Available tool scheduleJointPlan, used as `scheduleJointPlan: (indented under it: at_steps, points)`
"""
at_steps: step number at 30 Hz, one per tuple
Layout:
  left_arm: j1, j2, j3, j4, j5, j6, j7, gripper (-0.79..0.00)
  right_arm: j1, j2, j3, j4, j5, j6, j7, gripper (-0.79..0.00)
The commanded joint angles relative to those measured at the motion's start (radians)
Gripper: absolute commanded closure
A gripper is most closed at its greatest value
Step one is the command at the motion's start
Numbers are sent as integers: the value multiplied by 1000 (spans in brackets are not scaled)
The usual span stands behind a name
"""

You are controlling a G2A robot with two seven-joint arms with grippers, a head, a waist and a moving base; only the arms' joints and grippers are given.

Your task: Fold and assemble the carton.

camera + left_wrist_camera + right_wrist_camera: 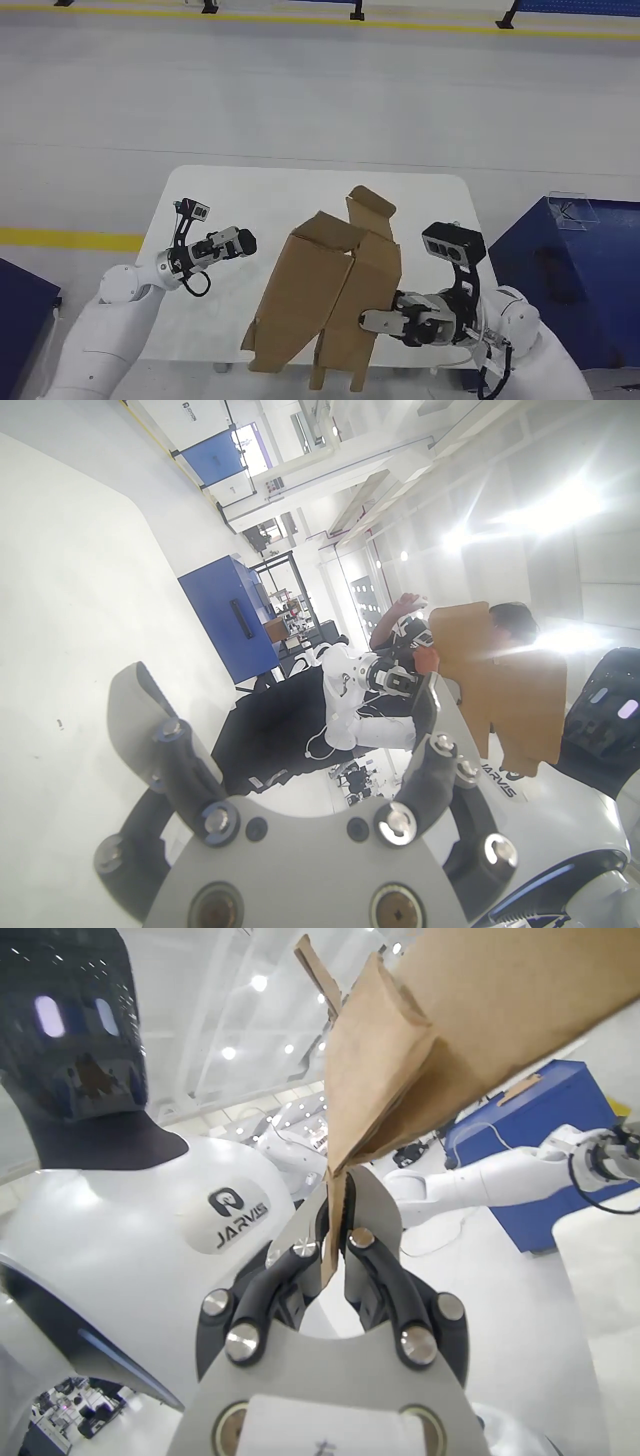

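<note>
The brown carton is held up, tilted and partly unfolded, over the front of the white table, with one flap sticking up at its far end. My right gripper is at the carton's near right side. In the right wrist view that gripper is shut on a thin edge of a carton flap. My left gripper hovers to the left of the carton, apart from it. The left gripper is open with nothing between its fingers, and the carton lies beyond them.
A blue cabinet stands right of the table, and another blue object is at the left edge. The carton's lower flaps hang past the table's front edge. Bare tabletop lies at the far left.
</note>
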State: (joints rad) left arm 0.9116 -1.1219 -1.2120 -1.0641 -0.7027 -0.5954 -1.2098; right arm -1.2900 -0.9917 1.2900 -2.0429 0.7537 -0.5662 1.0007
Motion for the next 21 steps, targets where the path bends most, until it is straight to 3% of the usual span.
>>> scheduleJointPlan:
  at_steps: [1,5,8,11,16,21]
  points:
    - [0,0,0,0,0,0,0,-785,3,2,41,5,257,58,32,0]
    - [0,0,0,0,0,0,0,-785,4,3,89,58,629,307,109,0]
    - [0,0,0,0,0,0,0,-785,4,-1,73,98,932,588,138,0]
    - [0,0,0,0,0,0,0,-785,4,-7,42,146,1224,865,87,0]
    - [0,0,0,0,0,0,0,-785,-19,-11,-37,183,1484,1201,-116,0]
    - [0,0,0,0,0,0,0,-785,-73,3,-121,215,1866,1463,-480,0]
